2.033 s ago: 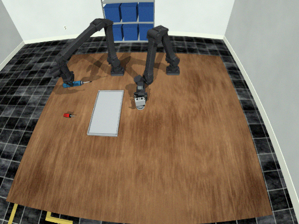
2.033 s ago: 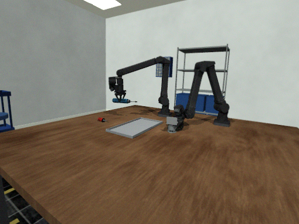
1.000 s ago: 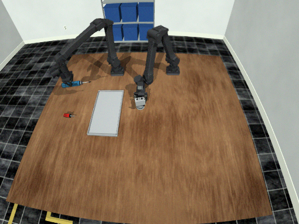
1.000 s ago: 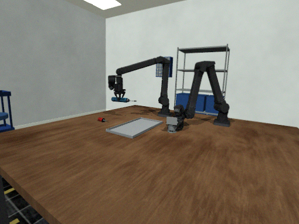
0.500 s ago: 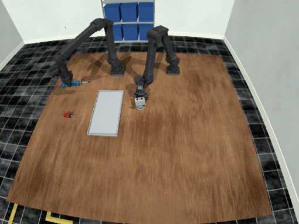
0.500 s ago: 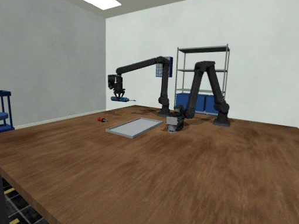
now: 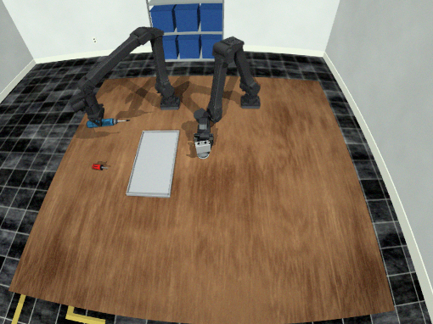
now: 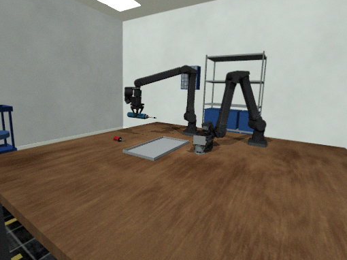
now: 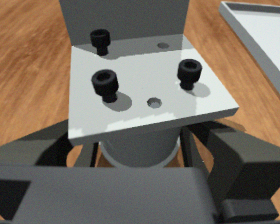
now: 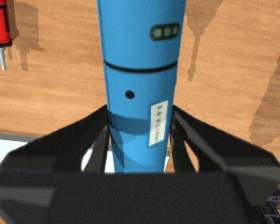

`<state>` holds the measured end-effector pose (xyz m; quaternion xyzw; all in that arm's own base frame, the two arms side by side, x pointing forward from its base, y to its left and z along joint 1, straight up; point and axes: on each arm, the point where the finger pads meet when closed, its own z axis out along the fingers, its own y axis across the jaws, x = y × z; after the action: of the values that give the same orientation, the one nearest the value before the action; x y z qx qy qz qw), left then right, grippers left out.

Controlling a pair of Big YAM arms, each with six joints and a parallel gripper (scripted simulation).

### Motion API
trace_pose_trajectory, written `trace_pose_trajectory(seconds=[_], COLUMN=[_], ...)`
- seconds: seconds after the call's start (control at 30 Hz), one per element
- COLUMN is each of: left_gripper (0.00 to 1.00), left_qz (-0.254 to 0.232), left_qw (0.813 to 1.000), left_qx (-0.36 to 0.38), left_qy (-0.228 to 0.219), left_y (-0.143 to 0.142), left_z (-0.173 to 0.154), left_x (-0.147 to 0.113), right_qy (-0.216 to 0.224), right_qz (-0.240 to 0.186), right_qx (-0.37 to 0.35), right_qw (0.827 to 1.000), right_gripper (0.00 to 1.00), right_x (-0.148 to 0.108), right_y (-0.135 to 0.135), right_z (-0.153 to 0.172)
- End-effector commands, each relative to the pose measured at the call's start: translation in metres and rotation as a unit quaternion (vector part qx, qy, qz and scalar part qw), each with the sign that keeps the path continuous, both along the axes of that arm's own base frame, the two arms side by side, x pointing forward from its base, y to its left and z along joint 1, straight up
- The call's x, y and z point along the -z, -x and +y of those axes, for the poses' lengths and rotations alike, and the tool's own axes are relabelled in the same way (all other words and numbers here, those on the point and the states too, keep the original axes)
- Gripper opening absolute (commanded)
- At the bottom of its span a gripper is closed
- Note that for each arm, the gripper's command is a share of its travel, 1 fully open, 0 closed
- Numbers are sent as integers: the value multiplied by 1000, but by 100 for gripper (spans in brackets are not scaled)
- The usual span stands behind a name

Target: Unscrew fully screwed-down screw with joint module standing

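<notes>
Left gripper (image 7: 204,141) (image 8: 203,146) (image 9: 140,145) had its fingers partly spread, one on each side of the joint module (image 7: 204,156) (image 8: 199,152) (image 9: 140,150), and I read that as a hold on its grey round body. The module stood upright on the table (image 7: 255,232) (image 8: 190,200) (image 9: 30,50) (image 10: 55,90), with the bracket (image 7: 203,147) (image 8: 199,139) (image 9: 135,85) on top, just above those fingers. Its upright plate rose on the far side of the flat one from my wrist camera.

I could make out three black screws in the flat plate: a near one (image 9: 105,85), one behind it (image 9: 100,41) and one across from them (image 9: 189,74). All three heads stood raised, with some shank showing under each. Two open holes also showed in the bracket.

My right gripper (image 7: 99,122) (image 8: 137,114) (image 10: 139,112) was closed around the blue barrel of the electric screwdriver (image 7: 108,122) (image 8: 141,116) (image 10: 142,50). The tool lay level in its grasp, raised off the table and well apart from the module, its bit pointing roughly toward the left arm's side. The grey tray (image 7: 153,164) (image 8: 153,148) (image 9: 223,10) (image 10: 25,137) lay between the module and a small red screwdriver (image 7: 97,167) (image 8: 117,139) (image 10: 4,25), which rested on the table near the right gripper.
</notes>
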<state>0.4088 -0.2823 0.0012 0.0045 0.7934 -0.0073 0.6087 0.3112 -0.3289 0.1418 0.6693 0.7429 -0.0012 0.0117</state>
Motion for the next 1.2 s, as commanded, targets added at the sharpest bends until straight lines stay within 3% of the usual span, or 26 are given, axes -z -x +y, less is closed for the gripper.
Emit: trace_pose_trajectory(seconds=[0.0, 0.07, 0.23, 0.37, 0.53, 0.63, 0.73, 0.8, 0.93, 1.17], left_gripper=[59, 59, 59, 59, 59, 59, 59, 59, 59, 59], left_qz=[-9, -9, -9, -9, -9, -9, -9, -9, -9, -9], left_qw=[1000, 1000, 1000, 1000, 1000, 1000, 1000, 1000, 1000, 1000], left_qx=[2, 2, 2, 2, 2, 2, 2, 2, 2, 2], left_qy=[7, 7, 7, 7, 7, 7, 7, 7, 7, 7], left_y=[-4, -4, -4, -4, -4, -4, -4, -4, -4, -4], left_z=[-5, -5, -5, -5, -5, -5, -5, -5, -5, -5], left_x=[-7, -7, -7, -7, -7, -7, -7, -7, -7, -7], right_qy=[27, 16, 19, 5, 16, 9, 29, 29, 5, 14], right_qz=[-28, -17, -19, -7, -17, -11, -30, -30, -7, -16], right_qx=[3, 3, 1, 3, 3, 3, 3, 3, 3, 3], right_qw=[999, 1000, 1000, 1000, 1000, 1000, 999, 999, 1000, 1000], right_gripper=[42, 42, 42, 42, 42, 42, 42, 42, 42, 42], right_x=[-20, -4, -11, 17, 14, 29, 6, 6, 42, 45], right_y=[-18, -6, -11, -7, -7, -9, -14, -14, -6, -7], right_z=[-16, -4, -11, -5, -5, -7, -13, -13, -4, -5])
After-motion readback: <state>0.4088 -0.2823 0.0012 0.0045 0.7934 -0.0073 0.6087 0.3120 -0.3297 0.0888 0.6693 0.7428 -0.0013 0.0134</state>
